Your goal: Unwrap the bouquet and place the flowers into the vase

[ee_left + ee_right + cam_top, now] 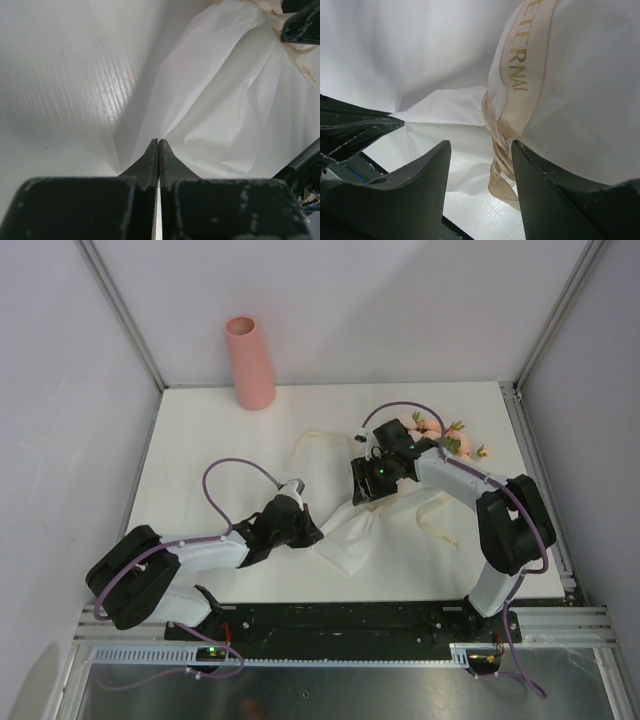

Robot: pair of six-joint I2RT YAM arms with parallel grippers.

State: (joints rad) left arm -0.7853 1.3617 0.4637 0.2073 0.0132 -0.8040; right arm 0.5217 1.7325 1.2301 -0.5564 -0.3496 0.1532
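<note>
The bouquet lies on the white table, its white paper cone (375, 515) running from front left to back right. The flowers (447, 437), pale pink roses, stick out past my right arm. My left gripper (310, 531) (158, 141) is shut on the cone's pointed tail, and the paper's folds (220, 100) converge at its tips. My right gripper (363, 490) (480, 145) stands open over the cone's waist, with the twisted cream ribbon (501, 142) between its jaws, close to the right finger. The vase (250, 362), a salmon-pink cylinder, stands upright at the back left.
Loose cream ribbon tails trail on the table (200, 440) at the back (312, 439) and the right front (437, 523). Metal frame posts (130, 325) and white walls close in the table's sides and back. The arms' black base rail (340, 618) runs along the near edge.
</note>
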